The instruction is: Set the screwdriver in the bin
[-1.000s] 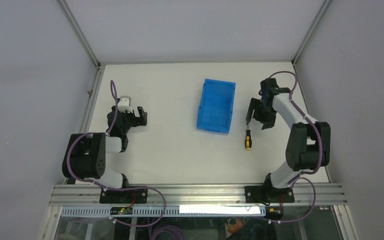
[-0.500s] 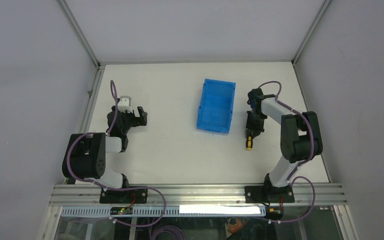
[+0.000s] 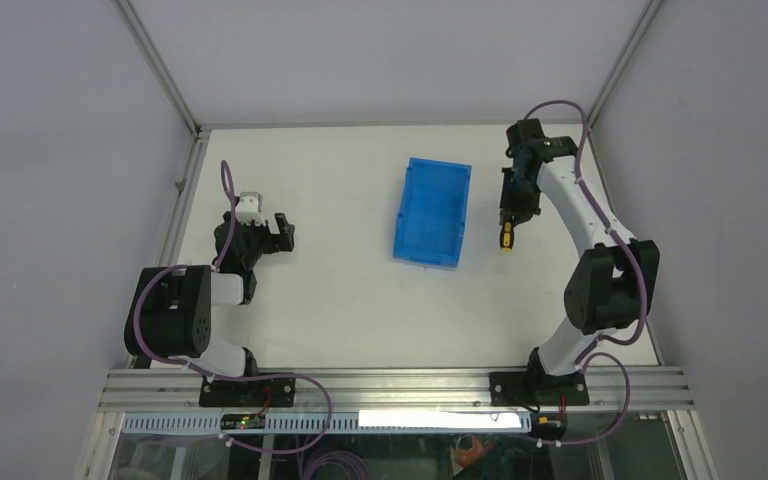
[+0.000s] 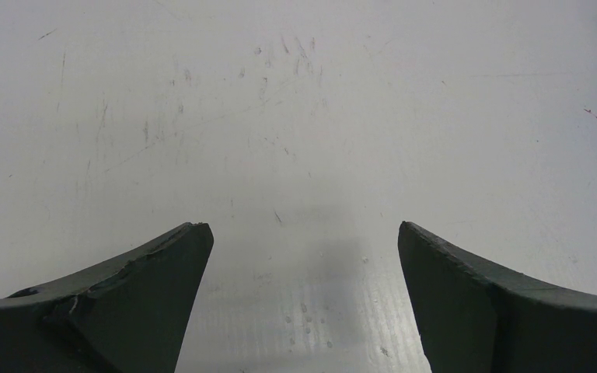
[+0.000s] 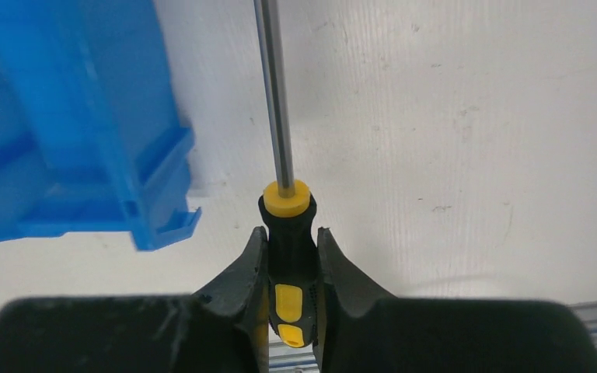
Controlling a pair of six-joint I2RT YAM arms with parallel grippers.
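My right gripper is shut on the black-and-yellow handle of the screwdriver, whose thin metal shaft points back under the wrist camera. From above, the right gripper holds the screwdriver off the table, just right of the blue bin. In the right wrist view a corner of the bin fills the upper left, beside the shaft. My left gripper rests far to the left, open, with bare table between its fingers.
Aluminium frame posts and grey walls close in the table at the back and both sides. The rail carrying the arm bases runs along the near edge.
The right gripper came down over the screwdriver, shut on its handle and lifted it up and toward the back, alongside the bin. The left arm has not moved.
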